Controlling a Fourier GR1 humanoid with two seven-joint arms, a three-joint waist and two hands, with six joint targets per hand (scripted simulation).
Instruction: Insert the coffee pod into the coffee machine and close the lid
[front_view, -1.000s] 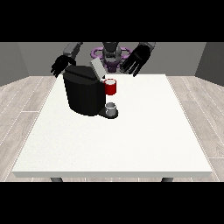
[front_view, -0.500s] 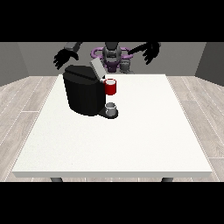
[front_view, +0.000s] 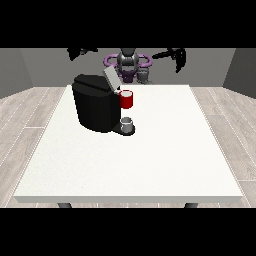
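A black coffee machine (front_view: 95, 107) stands on the white table (front_view: 150, 165), left of the middle, with its grey lid (front_view: 110, 78) tilted up. A red thing at the machine (front_view: 126, 99) sits at its front, above a small grey cup (front_view: 127, 124) on the drip tray. A grey thing (front_view: 144, 75) stands at the table's far edge near the robot; whether it is the pod does not show. The hand at the view's right (front_view: 177, 55) is raised high above the far edge, its fingers hanging straight and holding nothing. The hand at the view's left (front_view: 80, 52) is raised above and behind the machine.
The robot's torso (front_view: 129, 62) with a purple ring stands behind the table's far edge. Wooden floor surrounds the table, and grey walls lie behind.
Both hands have risen, the one at the view's right also moving outward, away from the machine's top. The machine, its lid, the red thing and the grey cup have not moved.
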